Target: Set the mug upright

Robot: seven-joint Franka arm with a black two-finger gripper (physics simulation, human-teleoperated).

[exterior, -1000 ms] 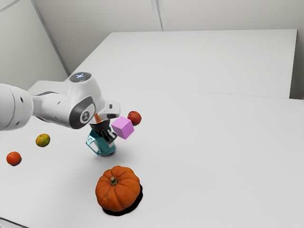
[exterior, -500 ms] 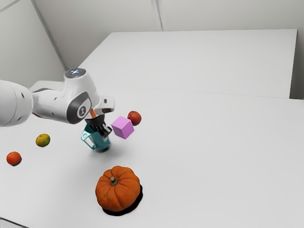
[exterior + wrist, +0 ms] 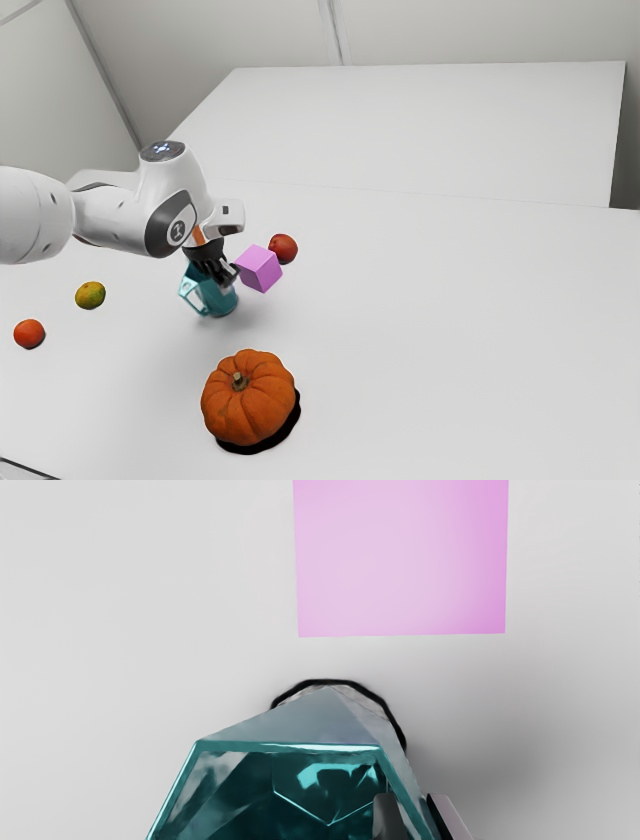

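The teal faceted mug (image 3: 220, 301) looks close to upright in the exterior view, its handle toward the exterior view's left. My gripper (image 3: 229, 279) is at its top edge, pinching the wall. Looking from the hand, I see into the open mouth of the mug (image 3: 300, 747), and the gripper (image 3: 414, 810) has one finger inside the wall and the other outside, shut on it. Whether the base rests flat on the table cannot be told.
A pink cube (image 3: 259, 269) is close beside the gripper, with a red fruit (image 3: 284, 248) behind it. An orange pumpkin (image 3: 249, 398) sits nearer the camera. Green-yellow (image 3: 90, 294) and red-orange (image 3: 29, 333) fruits lie at the exterior view's left.
My hand has shifted toward the exterior view's left, then slightly back right, carrying the mug. The mug was more tilted before and now stands straighter.
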